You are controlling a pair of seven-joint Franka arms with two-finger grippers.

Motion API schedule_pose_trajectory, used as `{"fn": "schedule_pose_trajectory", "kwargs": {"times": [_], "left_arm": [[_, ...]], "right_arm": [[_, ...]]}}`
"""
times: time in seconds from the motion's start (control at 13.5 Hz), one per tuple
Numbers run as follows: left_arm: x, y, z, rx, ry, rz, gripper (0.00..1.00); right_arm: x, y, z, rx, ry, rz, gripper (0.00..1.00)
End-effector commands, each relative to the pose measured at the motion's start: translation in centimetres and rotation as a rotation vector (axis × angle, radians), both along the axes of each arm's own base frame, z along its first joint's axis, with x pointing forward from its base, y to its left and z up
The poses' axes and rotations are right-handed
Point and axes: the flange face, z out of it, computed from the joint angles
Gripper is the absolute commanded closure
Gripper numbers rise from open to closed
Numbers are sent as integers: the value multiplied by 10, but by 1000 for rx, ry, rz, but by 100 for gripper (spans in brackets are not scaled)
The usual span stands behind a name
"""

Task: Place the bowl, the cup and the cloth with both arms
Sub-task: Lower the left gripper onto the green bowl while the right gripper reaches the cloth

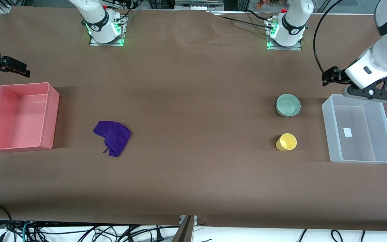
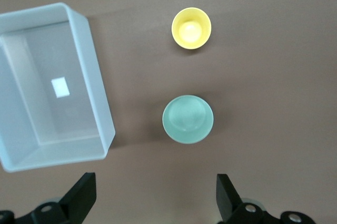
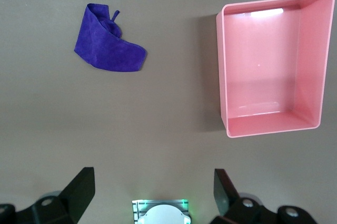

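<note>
The wrist views are showing both grippers gaping wide, empty: left gripper [image 2: 152, 200] hovering near the clear bin [image 2: 100, 113], bowl [image 2: 188, 119], cup [image 2: 191, 28]; right gripper [image 3: 152, 195] hanging beside the pink bin [image 3: 224, 76], cloth [image 3: 108, 42] lying apart.

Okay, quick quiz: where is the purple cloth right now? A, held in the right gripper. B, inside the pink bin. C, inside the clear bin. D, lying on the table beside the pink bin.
D: the cloth lies flat on the brown table beside the pink bin, which has nothing in it.
</note>
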Motion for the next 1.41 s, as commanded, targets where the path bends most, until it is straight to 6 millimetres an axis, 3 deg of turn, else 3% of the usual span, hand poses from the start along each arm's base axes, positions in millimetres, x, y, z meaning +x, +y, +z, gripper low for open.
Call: {"fn": "schedule_pose_trajectory", "kwargs": {"times": [0.0, 0.3, 0.45, 0.59, 0.74, 0.89, 0.97, 1.04, 1.11, 1.26, 1.34], "left_arm": [[-9, 2, -46, -27, 3, -115, 0], [-28, 16, -126, -62, -7, -358, 0], [-42, 19, -176, -70, -39, -438, 0], [-46, 19, -224, -74, -58, -467, 0], [-43, 17, -269, -81, -59, -473, 0], [-46, 13, -303, -89, -58, -502, 1], [-48, 13, -312, -90, -71, -517, 6], [-51, 14, -319, -94, -73, -564, 22], [-52, 15, -328, -103, -56, -606, 55], [-53, 15, -333, -107, -48, -620, 100], [-52, 15, -331, -107, -51, -634, 100]], "right_arm": [[2, -1, 6, -7, -17, 10, 0], [9, 1, 8, -1, -54, 15, 0], [28, 8, -16, -2, -51, 27, 0], [49, 12, -50, 5, -42, 35, 0], [70, 25, -103, 14, -16, 55, 0], [76, 35, -159, 30, 5, 65, 0], [79, 44, -179, 54, -12, 65, 0], [83, 66, -198, 84, -37, 77, 0], [88, 79, -223, 96, -34, 87, 0], [97, 104, -266, 102, -50, 113, 0], [98, 113, -292, 105, -65, 120, 0]]}}
